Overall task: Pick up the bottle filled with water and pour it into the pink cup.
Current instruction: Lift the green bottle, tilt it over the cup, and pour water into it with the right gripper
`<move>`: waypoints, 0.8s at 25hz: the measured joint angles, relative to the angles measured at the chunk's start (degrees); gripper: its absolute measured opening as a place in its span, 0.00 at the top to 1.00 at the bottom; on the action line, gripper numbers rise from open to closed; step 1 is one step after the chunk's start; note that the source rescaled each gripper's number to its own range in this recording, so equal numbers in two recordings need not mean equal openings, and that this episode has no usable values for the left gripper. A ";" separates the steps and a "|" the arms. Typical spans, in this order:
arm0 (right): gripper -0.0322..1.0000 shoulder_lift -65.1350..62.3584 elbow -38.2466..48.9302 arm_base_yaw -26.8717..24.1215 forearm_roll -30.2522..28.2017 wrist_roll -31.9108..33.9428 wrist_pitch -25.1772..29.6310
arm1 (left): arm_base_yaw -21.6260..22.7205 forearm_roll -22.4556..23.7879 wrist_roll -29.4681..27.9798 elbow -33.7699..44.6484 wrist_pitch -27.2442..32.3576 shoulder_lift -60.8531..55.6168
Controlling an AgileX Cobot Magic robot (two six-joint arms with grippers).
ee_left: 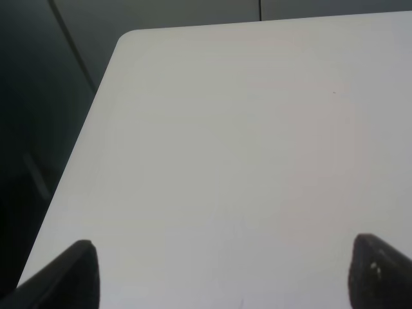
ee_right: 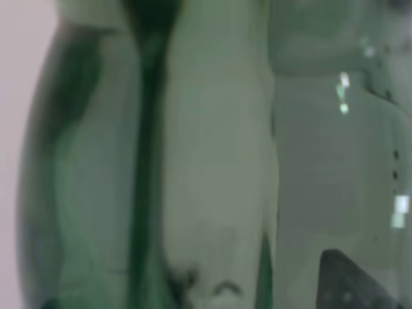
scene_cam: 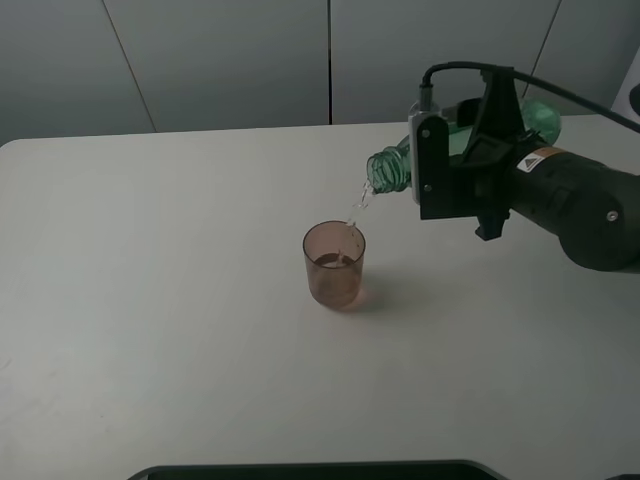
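Note:
The green bottle (scene_cam: 388, 170) hangs tilted almost level above the table, with its open neck pointing left and down. A thin stream of water (scene_cam: 358, 205) falls from the neck into the pink cup (scene_cam: 335, 265), which stands upright mid-table with some water in it. My right gripper (scene_cam: 465, 152) is shut on the bottle's body, right of the cup and higher. Blurred green bottle (ee_right: 193, 161) fills the right wrist view. My left gripper (ee_left: 225, 277) is open over bare table, with only its dark fingertips (ee_left: 77, 273) showing.
The white table (scene_cam: 150, 300) runs back to grey wall panels. A dark flat object (scene_cam: 310, 470) lies along the near edge. In the left wrist view the table's rounded corner (ee_left: 125, 40) borders a dark drop.

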 joint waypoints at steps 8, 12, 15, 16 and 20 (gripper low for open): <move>0.97 0.00 0.00 0.00 0.00 -0.47 -0.13 | 0.00 0.00 0.00 0.00 0.00 0.00; 0.97 0.00 0.00 0.00 0.00 -0.47 -0.35 | 0.00 0.00 0.00 0.00 0.00 0.00; 0.97 0.00 0.00 0.00 0.00 -0.71 -0.42 | 0.00 0.00 0.00 0.00 0.00 0.00; 0.97 0.00 0.00 0.00 0.00 -0.83 -0.42 | 0.00 0.00 0.00 0.00 0.00 0.00; 0.97 0.00 -0.04 0.00 0.00 -1.04 -0.48 | 0.00 0.00 0.00 0.00 0.00 0.00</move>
